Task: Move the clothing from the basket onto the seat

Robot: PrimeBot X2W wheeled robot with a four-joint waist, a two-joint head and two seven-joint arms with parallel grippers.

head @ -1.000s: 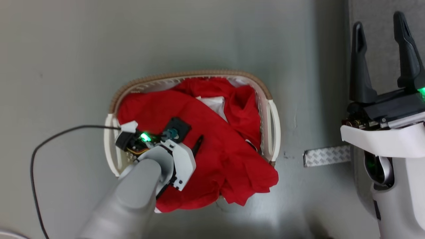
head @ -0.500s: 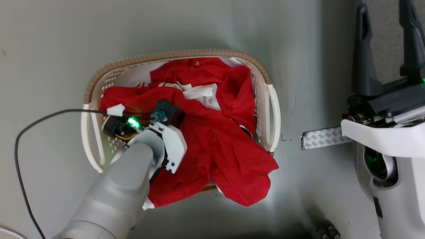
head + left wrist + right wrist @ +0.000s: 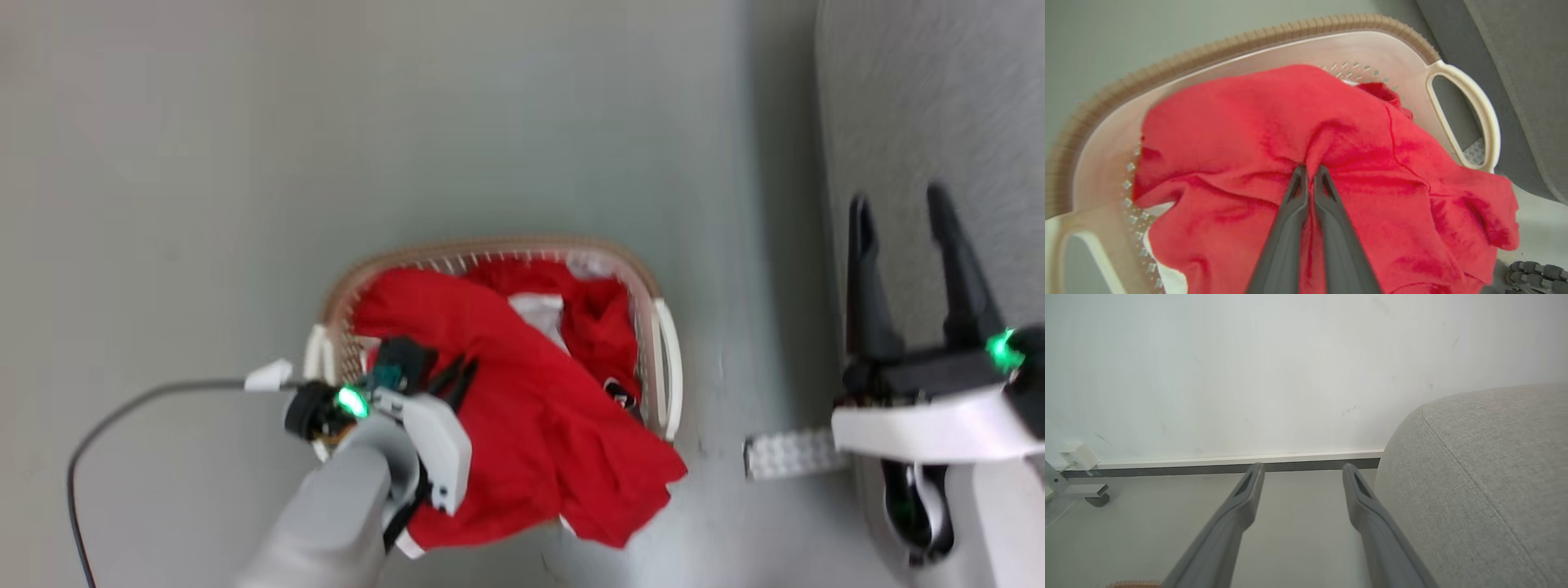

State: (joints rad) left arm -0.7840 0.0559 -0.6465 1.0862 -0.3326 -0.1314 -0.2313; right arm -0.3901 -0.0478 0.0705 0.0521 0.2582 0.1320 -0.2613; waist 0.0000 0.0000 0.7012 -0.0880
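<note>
The cream basket [image 3: 490, 245] with its tan rim stands on the grey floor, heaped with clothing. A plain red garment [image 3: 531, 392] lies across the top and spills over the near right corner. A white garment [image 3: 539, 310] and a second red one [image 3: 600, 327] show behind it. My left gripper [image 3: 455, 374] is down in the basket's left side, shut on a raised fold of the plain red garment [image 3: 1249, 114]; the wrist view shows this gripper [image 3: 1310, 168] pinching the cloth. My right gripper [image 3: 898, 204] hangs open and empty over the edge of the grey seat [image 3: 939, 98].
A patterned strip [image 3: 788, 453] lies on the floor between basket and seat. A black cable [image 3: 122, 416] trails left from my left wrist. The right wrist view shows the seat's rounded corner [image 3: 1486, 477], a pale wall and its baseboard [image 3: 1208, 465].
The head view has shifted, so the basket sits lower and looks smaller. My left fingers, parted over the cloth a second ago, are now together on a fold of the red garment.
</note>
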